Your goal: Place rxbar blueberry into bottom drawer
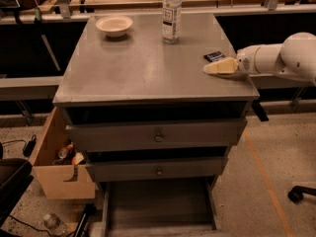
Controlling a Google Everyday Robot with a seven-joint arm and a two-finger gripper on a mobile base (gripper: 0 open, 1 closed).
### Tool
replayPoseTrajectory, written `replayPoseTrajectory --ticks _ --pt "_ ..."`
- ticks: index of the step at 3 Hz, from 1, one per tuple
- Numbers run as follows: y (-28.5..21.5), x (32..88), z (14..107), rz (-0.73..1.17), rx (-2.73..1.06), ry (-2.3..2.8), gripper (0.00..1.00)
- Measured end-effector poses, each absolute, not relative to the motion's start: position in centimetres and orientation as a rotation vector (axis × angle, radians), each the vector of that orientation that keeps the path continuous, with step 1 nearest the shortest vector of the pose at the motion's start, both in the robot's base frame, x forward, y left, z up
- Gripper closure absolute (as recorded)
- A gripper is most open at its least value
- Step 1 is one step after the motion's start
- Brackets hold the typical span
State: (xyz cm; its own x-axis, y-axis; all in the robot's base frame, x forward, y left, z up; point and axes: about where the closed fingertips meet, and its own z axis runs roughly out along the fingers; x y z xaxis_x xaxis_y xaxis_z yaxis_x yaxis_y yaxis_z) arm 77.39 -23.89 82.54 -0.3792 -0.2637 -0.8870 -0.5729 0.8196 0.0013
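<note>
Cream claw (220,66) on the countertop (143,68), spread impossible to tell, partly covers the rxbar blueberry (214,56).

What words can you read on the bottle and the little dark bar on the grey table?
Clear plastic bottle: the label has dark print, too blurred to read.
Small dark navy wrapped bar: pale lettering, too small to read.
Pale tool, at the right edge of the grey tabletop, just in front of the bar: no writing shows.

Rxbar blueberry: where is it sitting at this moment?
In the camera view, the rxbar blueberry lies on the cabinet top near its right edge, just behind the gripper and right of the water bottle.
</note>
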Motion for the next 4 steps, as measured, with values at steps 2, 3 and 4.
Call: replayPoseTrajectory --ticks 2,3,4 --pt "-23.74 77.45 82.16 0.372 -0.614 1.986 0.72" --pt "-23.73 77.45 82.4 0.372 -0.614 1.986 0.95" --pt "-23.68 77.46 82.7 0.373 -0.615 1.986 1.0"
